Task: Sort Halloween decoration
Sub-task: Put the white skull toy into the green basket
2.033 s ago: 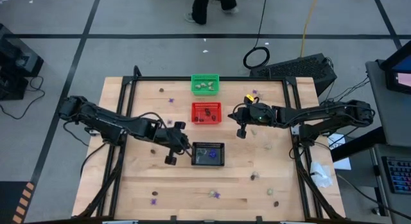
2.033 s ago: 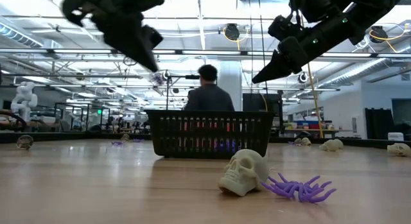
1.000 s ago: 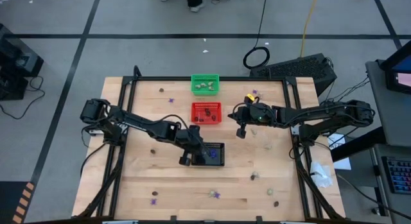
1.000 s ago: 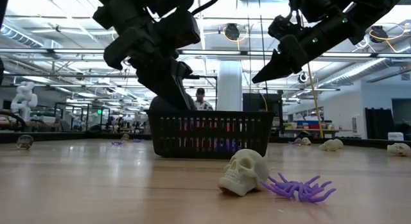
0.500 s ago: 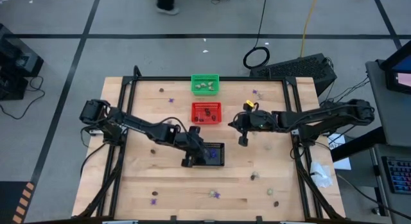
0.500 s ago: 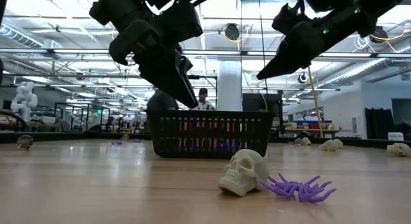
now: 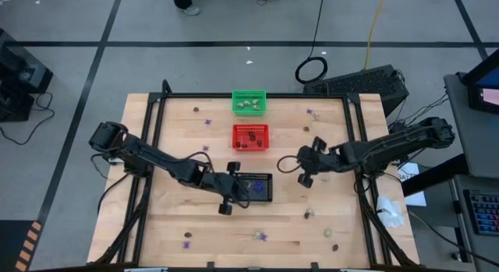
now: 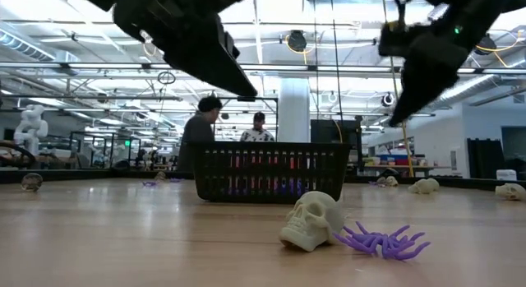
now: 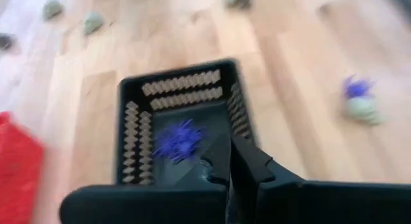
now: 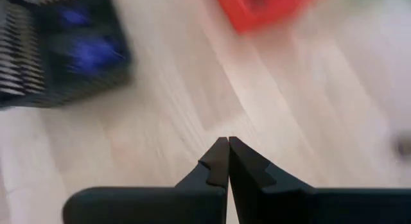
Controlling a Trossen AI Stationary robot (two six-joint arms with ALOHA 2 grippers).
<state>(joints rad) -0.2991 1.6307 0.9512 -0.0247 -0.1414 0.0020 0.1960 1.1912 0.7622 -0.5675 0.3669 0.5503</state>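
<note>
My left gripper [image 9: 230, 144] is shut and holds nothing. It hangs over the left end of the black basket [image 7: 257, 188], where purple trinkets [image 9: 180, 138] lie. Its tip shows high in the low view [image 8: 246, 93]. My right gripper [image 10: 227, 142] is shut and empty above bare table to the right of that basket [image 7: 285, 164]. Halloween decorations lie scattered on the table: a cream skull [image 8: 312, 221] against a purple spider [image 8: 382, 240] near the front edge, a brown piece [image 7: 185, 182] and a cream piece [image 7: 326, 177].
The red basket [image 7: 251, 136] and the green basket [image 7: 249, 102] stand in a row beyond the black one, each with pieces inside. Black frame rails run along the table's left and right sides. People stand in the room beyond the table [image 8: 205, 127].
My left gripper has risen out of the black basket and drawn back a little toward the table's left. My right gripper has moved from beside the red basket toward the near edge, and has rolled and tipped further down.
</note>
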